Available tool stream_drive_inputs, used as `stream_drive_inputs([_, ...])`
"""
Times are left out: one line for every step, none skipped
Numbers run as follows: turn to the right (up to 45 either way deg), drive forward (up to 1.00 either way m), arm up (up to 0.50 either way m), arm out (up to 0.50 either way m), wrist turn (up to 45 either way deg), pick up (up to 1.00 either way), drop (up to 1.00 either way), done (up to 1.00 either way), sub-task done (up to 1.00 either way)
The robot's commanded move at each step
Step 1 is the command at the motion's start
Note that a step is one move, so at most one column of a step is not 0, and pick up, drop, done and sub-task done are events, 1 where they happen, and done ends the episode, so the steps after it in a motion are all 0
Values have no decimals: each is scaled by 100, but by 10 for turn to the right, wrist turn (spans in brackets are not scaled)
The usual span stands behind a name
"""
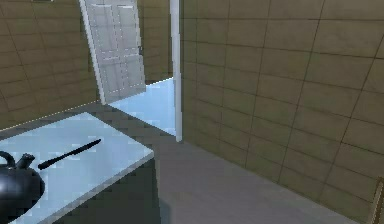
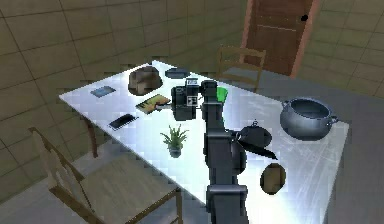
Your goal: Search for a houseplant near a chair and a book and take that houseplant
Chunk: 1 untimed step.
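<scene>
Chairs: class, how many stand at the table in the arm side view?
2. One chair stands beyond the table's far edge; the other chair at its near left edge. The arm may hide another.

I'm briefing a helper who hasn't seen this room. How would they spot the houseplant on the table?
Find the long pale table beside the wooden chair. Near its chair-side edge stands the houseplant: spiky green leaves in a small pot, unlike the flat book and big grey pot.
</scene>
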Motion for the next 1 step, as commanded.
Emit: stream_drive_inputs([0, 0, -30, 0, 0, 0, 0, 0, 0])
